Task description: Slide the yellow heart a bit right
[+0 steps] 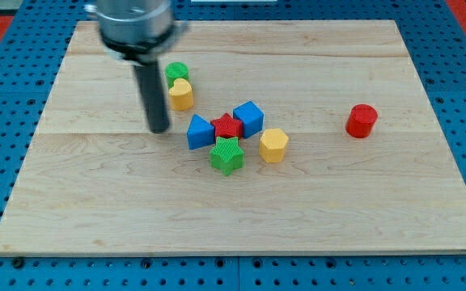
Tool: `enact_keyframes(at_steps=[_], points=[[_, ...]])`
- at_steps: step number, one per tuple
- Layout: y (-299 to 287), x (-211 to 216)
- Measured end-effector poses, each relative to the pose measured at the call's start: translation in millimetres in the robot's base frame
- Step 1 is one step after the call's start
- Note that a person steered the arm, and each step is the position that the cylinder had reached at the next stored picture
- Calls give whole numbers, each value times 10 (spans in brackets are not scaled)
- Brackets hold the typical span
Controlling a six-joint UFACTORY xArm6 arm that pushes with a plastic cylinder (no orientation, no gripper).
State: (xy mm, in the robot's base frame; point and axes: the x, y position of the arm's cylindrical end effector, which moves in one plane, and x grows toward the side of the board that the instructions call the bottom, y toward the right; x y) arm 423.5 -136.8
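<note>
No jaws here: my tip (159, 129) is a bare rod end, resting on the wooden board (379, 210) just to the view's left of the yellow heart (181, 94), slightly below it. The heart touches a green block (176, 72) above it. It looks light, rigid and smooth plastic, likely to slide or twist; push squarely on its left flank. Further right cluster a blue triangular block (199, 132), red star (228, 126), blue cube (249, 118), green star (226, 155), yellow hexagon (273, 145); a red cylinder (362, 121) stands apart.

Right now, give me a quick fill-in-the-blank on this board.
My tip sits at the view's ____ of the yellow heart.
The green block touches the heart on its ____ side.
The red cylinder stands alone at the view's ____.

Missing: left; top; right
</note>
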Motion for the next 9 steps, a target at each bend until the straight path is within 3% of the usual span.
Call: enact_keyframes(at_steps=[1,2,8,9], points=[[-301,-447],[-301,-634],[-270,-559],[18,-542]])
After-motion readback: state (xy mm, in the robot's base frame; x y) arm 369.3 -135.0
